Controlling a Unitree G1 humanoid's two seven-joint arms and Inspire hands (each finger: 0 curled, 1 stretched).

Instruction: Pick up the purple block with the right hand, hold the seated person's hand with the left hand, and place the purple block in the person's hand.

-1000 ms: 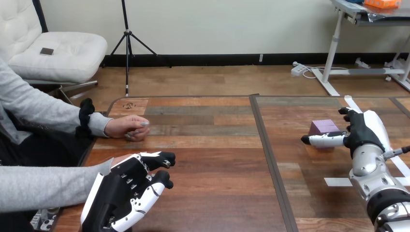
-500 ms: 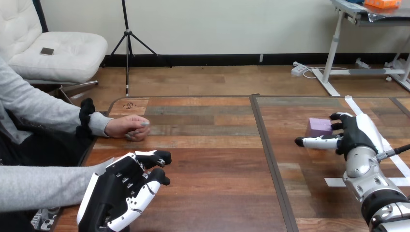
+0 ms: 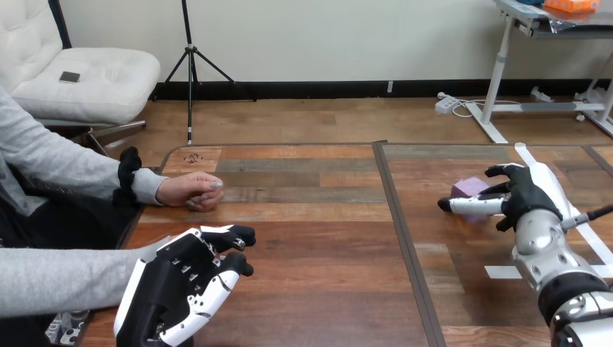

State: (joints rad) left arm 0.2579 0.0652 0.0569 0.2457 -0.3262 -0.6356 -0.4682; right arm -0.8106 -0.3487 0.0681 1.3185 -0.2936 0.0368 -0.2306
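You had the right hand (image 3: 524, 195) out on the right side of the bench (image 3: 325, 246), closing on the purple block (image 3: 468, 187). Its thumb lay across the block's near face, pointing left, and its fingers (image 3: 499, 172) curled in at the block's far right edge, so the block sat between them. Whether the block was off the bench surface or resting on it, you could not tell from the head view. A strip of white tape (image 3: 506, 272) lay on the bench nearer to you than the hand.

Your left hand (image 3: 181, 285) was at the near left, well apart from the block. It sat just at the end of the person's grey sleeve (image 3: 65, 278), which came in from the left edge. The person's hand on that arm was hidden beneath yours, and you could not tell whether your left hand gripped anything.

Farther back on the left, the person's other hand (image 3: 189, 191) rested on the bench in a loose fist (clear of both of your hands).
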